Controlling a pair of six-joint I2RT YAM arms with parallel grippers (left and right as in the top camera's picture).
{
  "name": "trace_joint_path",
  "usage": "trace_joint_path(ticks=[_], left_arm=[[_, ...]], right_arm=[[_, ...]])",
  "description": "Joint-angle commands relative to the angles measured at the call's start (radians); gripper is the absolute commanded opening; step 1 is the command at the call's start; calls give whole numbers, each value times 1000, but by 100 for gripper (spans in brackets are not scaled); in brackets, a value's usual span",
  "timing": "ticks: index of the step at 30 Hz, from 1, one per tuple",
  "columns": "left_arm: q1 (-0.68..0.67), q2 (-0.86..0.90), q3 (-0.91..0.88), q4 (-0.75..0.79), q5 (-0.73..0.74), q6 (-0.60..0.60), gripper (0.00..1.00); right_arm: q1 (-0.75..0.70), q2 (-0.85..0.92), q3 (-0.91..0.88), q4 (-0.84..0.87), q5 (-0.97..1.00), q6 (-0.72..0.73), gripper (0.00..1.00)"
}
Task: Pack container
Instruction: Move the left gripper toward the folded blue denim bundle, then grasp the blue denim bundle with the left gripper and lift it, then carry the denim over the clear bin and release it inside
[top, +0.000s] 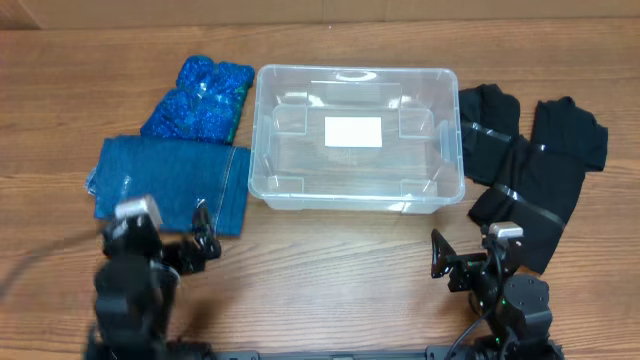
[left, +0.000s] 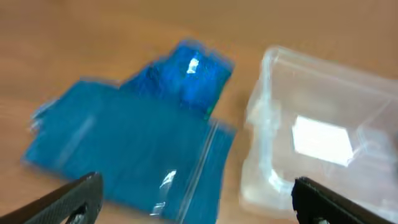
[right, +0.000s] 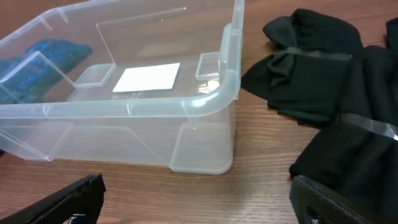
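Bearing the container (top: 350, 197), wood-grain table (top: 330, 275) (brown)

1. In the left wrist view everything is smeared by blur; the outlines of the flat blue bag (left: 124, 155) and the glittery blue bundle (left: 193, 71) at its 12 o'clock can only be roughly traced.
2. There the container (left: 258, 112) is cut off at 3 o'clock, and nothing can be read on its label (left: 322, 140).
3. Of the left pincer (left: 196, 183) only two dark fingers (left: 71, 199) are shown, clipped at 6 o'clock.
4. In the right wrist view the container's 9 o'clock end is cropped, and the bundle is seen only through its wall.
5. The black garments (right: 323, 81) are cropped at 3 o'clock, the right pincer (right: 198, 186) at 6 o'clock.
6. Overhead, the left arm (top: 130, 290) and the right arm (top: 515, 305) are cut off at 6 o'clock; part of the bag's 6 o'clock edge is covered by the left pincer.
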Motion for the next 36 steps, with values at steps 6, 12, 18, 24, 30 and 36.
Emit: trace_joint_path(ticks=[6,12,18,24,30,36], left_arm=[[228,787,820,-338,5,334,100],[710,1256,900,-333,398,423,100],[792,1616,900,-259,653,652,100],[691,1767,900,-224,722,678,56],[657,1714,1027,-416,858,560,4],[663,1342,1414,-661,1007,231,4]], right_arm=[[-4,-3,-12,-1,-6,7,100],[-4,-3,-12,-1,-6,7,100],[-4,-3,-12,-1,-6,7,100],[-4,-3,-12,-1,-6,7,100],[-4,-3,-12,-1,-6,7,100],[-4,-3,-12,-1,-6,7,100]])
